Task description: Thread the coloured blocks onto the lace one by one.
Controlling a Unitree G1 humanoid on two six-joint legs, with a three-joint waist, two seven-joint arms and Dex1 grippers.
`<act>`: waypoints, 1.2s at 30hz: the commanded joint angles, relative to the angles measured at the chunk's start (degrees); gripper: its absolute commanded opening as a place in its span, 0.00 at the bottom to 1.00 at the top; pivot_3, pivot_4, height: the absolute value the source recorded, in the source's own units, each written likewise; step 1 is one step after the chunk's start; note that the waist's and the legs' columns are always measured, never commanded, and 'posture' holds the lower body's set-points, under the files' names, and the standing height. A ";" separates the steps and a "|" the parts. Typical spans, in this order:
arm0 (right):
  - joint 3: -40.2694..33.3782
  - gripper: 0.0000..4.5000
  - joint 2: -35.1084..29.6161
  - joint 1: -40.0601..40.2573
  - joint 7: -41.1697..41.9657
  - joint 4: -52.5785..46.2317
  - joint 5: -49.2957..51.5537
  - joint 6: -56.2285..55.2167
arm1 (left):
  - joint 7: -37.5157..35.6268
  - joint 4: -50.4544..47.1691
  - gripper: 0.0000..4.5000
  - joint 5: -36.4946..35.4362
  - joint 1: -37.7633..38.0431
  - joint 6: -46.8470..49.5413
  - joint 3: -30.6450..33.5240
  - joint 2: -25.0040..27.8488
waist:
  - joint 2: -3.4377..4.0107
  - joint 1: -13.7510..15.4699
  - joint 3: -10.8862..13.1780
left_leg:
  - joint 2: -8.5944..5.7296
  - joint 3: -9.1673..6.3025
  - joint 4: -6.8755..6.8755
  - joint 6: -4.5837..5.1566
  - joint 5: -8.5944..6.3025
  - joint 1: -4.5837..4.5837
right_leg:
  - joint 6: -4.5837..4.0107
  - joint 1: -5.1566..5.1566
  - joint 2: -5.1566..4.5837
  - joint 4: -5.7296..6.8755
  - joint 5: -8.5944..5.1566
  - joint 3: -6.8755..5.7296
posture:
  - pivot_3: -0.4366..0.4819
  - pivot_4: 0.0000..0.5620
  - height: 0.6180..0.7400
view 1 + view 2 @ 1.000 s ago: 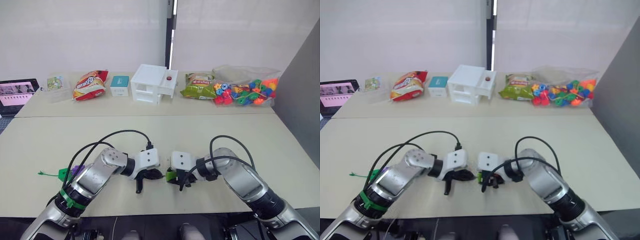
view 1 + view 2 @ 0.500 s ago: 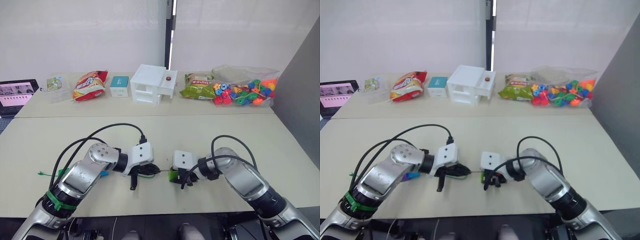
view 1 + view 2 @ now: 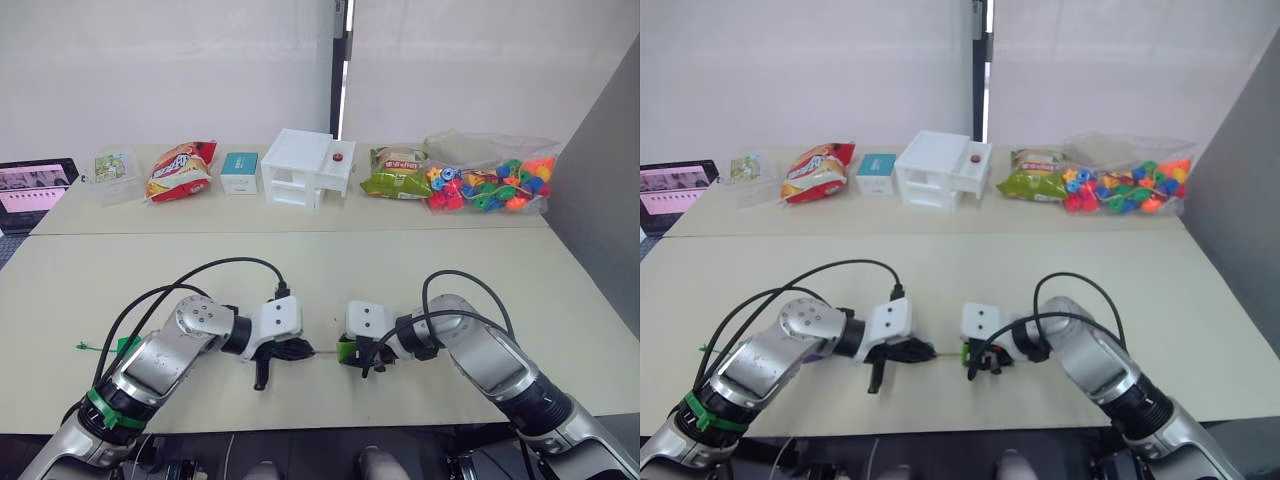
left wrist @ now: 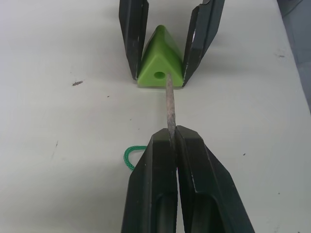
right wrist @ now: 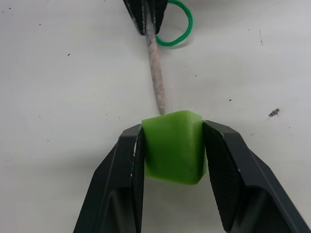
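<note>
Both grippers are clamped: left gripper (image 4: 173, 145) on the lace (image 4: 169, 104) tip, right gripper (image 5: 172, 145) on the green block (image 5: 173, 145), tip touching the block

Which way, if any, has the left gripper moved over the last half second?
Yes. The left gripper has moved a little away from the right gripper, which stayed put on the table, leaving the lace tip at the green block.
</note>
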 commanded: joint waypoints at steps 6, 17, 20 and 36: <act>2.90 0.29 -0.64 1.45 0.34 1.01 -0.31 1.47 | 0.50 -0.65 0.00 0.00 0.68 -1.92 1.15 0.29 | 0.00 0.02 0.00 | 0.00 0.00 0.00 0.00 0.00 0.00 | 0.00 0.00 0.00 0.00 0.00 0.00 | 0.48 0.27 1.00; 3.09 0.29 -0.78 1.77 0.36 0.30 -0.23 2.07 | 0.63 -0.68 0.00 -0.29 -0.42 -1.56 0.66 -0.57 | 0.00 0.03 0.00 | 0.00 0.00 0.00 0.00 0.00 0.00 | 0.00 0.00 0.00 0.00 0.00 0.00 | 0.48 0.27 1.00; 3.09 0.29 -0.90 1.93 0.33 0.12 -0.20 2.23 | 0.73 -0.90 0.00 -0.44 -1.29 -0.95 0.41 -1.14 | 0.00 0.11 0.00 | 0.00 0.00 0.00 0.00 0.00 0.00 | 0.00 0.00 0.00 0.00 0.00 0.00 | 0.48 0.27 1.00; 3.05 0.29 -0.79 1.81 -0.18 -0.24 0.03 3.17 | 0.00 -3.11 0.00 -0.88 -0.97 0.18 -0.95 -1.94 | -0.01 0.21 -0.01 | -0.01 0.00 0.01 0.00 0.00 0.00 | 0.00 0.05 -0.02 -0.03 0.00 0.00 | 0.48 0.27 1.00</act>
